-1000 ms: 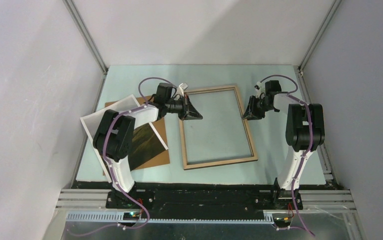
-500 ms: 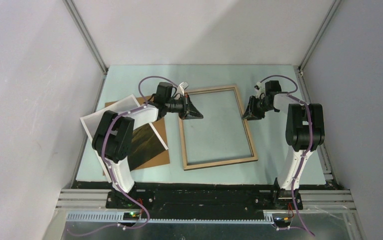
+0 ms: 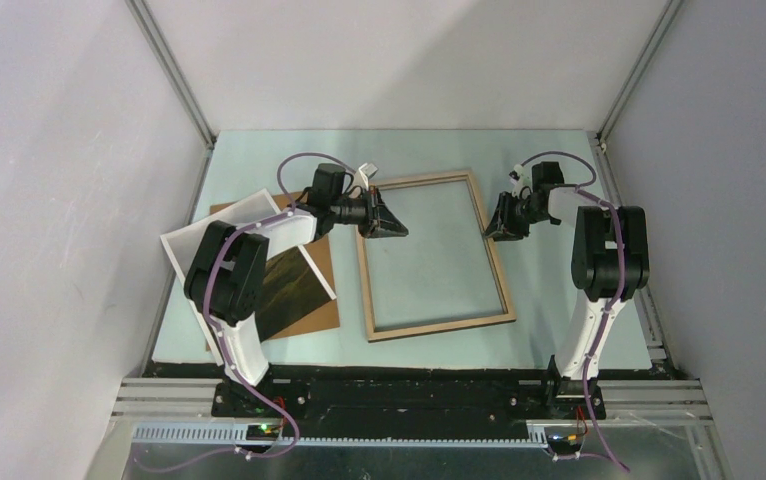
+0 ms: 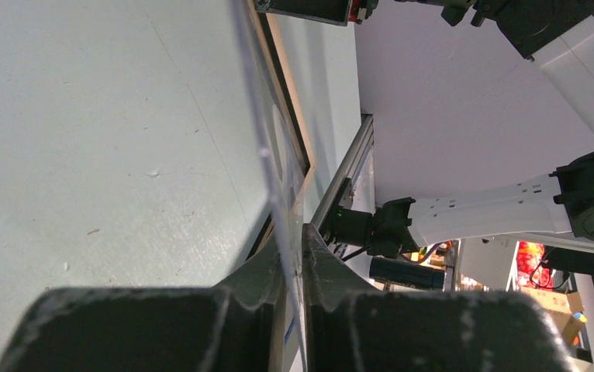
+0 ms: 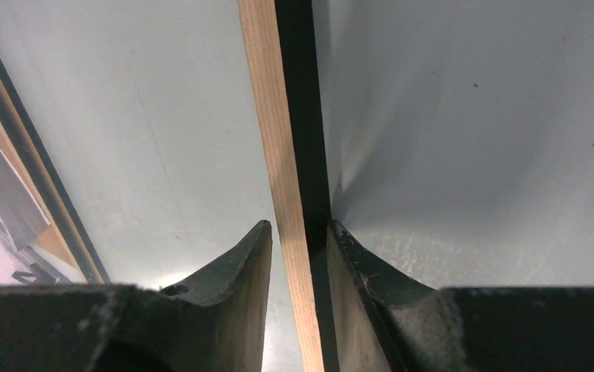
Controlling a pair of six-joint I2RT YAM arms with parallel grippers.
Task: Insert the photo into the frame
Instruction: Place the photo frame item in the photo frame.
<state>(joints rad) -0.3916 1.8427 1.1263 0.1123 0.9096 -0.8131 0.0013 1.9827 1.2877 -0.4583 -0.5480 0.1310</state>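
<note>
The frame (image 3: 505, 290) lies light-wood side up in the middle of the table. My left gripper (image 3: 395, 226) is at its far-left corner. In the left wrist view its jaws (image 4: 298, 236) stand close around the edge of the frame's clear pane (image 4: 267, 155). My right gripper (image 3: 493, 226) is at the right rail. In the right wrist view that rail (image 5: 272, 116) runs between the jaws (image 5: 299, 225): one finger touches its black side, and a thin gap shows at the wood side. The photo (image 3: 294, 285) lies at the left, partly under my left arm.
A brown backing panel (image 3: 324, 305) lies under the photo near the left wall. Aluminium posts and grey walls close in the table on three sides. The arm bases stand along the near edge.
Both grippers have stayed almost in place. The right jaws now stand a touch wider round the rail. The frame and photo have not moved.
</note>
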